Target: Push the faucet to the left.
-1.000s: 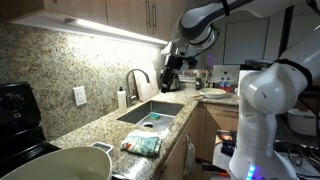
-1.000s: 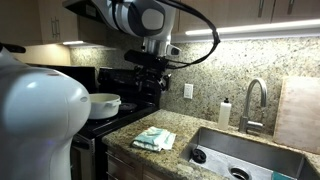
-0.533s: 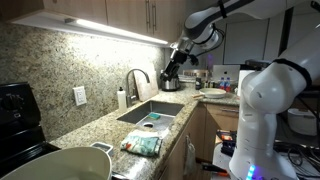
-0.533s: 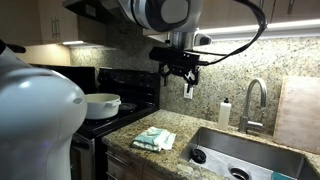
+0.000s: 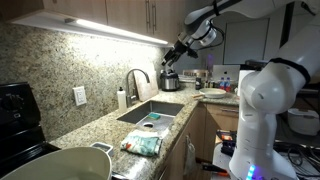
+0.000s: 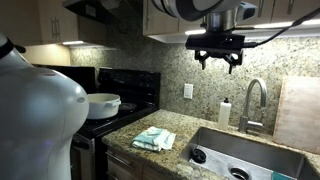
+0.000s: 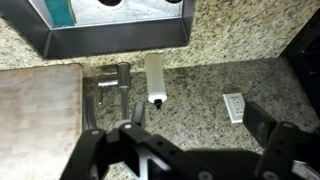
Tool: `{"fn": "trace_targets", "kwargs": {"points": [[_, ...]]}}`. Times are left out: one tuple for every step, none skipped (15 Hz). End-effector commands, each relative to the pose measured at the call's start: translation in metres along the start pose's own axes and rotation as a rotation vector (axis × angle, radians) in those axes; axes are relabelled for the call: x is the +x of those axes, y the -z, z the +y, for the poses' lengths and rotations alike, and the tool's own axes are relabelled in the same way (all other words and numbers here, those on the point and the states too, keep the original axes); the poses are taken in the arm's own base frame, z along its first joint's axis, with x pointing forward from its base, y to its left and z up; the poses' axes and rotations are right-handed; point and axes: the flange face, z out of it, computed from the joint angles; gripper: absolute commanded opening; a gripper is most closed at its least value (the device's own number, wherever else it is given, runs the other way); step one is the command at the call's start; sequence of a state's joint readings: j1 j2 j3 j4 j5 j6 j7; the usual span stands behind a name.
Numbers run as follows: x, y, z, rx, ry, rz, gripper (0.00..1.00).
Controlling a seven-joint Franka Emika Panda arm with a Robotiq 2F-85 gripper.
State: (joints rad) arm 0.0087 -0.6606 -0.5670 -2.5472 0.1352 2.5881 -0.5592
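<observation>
Speckled granite counter (image 7: 215,60) runs under the cabinets, and my gripper (image 6: 219,62) hangs high above it in open air, jaws spread wide and grasping nothing. Below me and off to one side stands the tall silver gooseneck faucet (image 6: 254,100), well apart from my fingers (image 6: 204,60), between a small white soap bottle (image 6: 224,112) and a pale wooden board (image 6: 297,112). Past its base, the steel sink (image 7: 110,40) holds a teal item (image 7: 60,10).

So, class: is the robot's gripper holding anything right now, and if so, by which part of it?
Nothing is held. The gripper hangs open in mid-air, jaws spread and empty, above and clear of the faucet.
</observation>
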Motion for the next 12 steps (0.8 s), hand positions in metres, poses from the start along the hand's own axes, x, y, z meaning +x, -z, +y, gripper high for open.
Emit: {"fn": "trace_targets", "kwargs": {"points": [[0.003, 0.001, 0.005, -0.013, -0.011, 0.008, 1.0], [0.005, 0.0, 0.007, -0.019, -0.018, 0.009, 1.0], [0.006, -0.001, 0.008, -0.021, -0.021, 0.007, 1.0], [0.006, -0.002, 0.008, -0.022, -0.022, 0.006, 1.0], [0.007, -0.004, 0.011, -0.018, -0.025, 0.008, 1.0], [0.014, -0.004, 0.019, -0.034, -0.018, 0.022, 1.0], [0.018, -0.003, 0.023, -0.025, -0.018, 0.021, 1.0], [0.027, 0.002, 0.029, -0.039, -0.013, 0.028, 1.0], [0.033, 0.006, 0.034, -0.047, -0.011, 0.038, 1.0], [0.043, 0.01, 0.04, -0.047, -0.005, 0.046, 1.0], [0.051, 0.013, 0.046, -0.066, -0.004, 0.048, 1.0], [0.06, 0.012, 0.054, -0.067, -0.012, 0.044, 1.0]]}}
